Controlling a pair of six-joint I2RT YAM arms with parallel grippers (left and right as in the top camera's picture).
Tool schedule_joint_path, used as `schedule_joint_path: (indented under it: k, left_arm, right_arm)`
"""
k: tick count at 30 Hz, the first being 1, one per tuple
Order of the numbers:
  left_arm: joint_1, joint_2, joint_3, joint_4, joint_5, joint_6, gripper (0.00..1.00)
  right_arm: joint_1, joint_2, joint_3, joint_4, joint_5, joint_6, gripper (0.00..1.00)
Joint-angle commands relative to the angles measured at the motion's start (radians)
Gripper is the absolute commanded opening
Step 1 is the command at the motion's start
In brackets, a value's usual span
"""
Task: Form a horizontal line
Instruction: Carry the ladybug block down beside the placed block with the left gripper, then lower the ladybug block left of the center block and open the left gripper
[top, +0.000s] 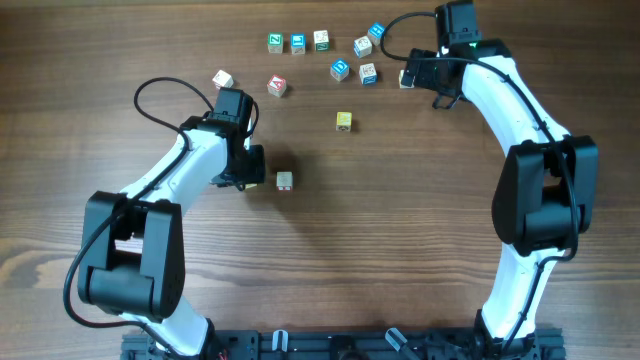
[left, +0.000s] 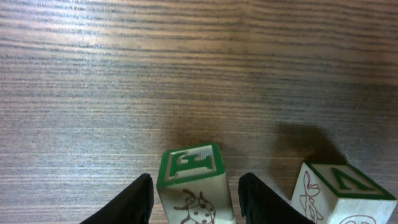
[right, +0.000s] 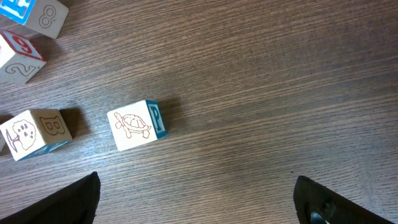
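Surface: brown wood-grain table (top: 400, 250).
Left claw (left: 196, 179): fingers (left: 134, 202) apart, straddling the E cube (left: 189, 169) with slim gaps either side.
Horizontal line (left: 314, 190): E cube between the fingers, V cube (left: 345, 180) just right of the claw, near but apart.
Overhead: only one of that pair shows, just beside the claw.
Right claw (right: 196, 186): spread wide, P cube (right: 137, 124) ahead, left of centre, untouched.
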Motion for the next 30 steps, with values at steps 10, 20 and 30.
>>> schedule_joint_path:
  k: [10, 20, 30]
  left_arm:
    - [0.004, -0.007, -0.008, 0.034, 0.051, -0.003, 0.33]
    - [0.004, -0.007, -0.007, 0.051, 0.071, -0.002, 0.34]
    - [0.002, -0.007, -0.007, 0.052, 0.082, -0.003, 0.54]
  right_arm:
    - [0.0, 0.026, 0.005, 0.002, 0.013, -0.012, 1.0]
    - [0.0, 0.026, 0.005, 0.002, 0.013, -0.012, 1.0]
    - [0.0, 0.026, 0.005, 0.002, 0.013, -0.012, 1.0]
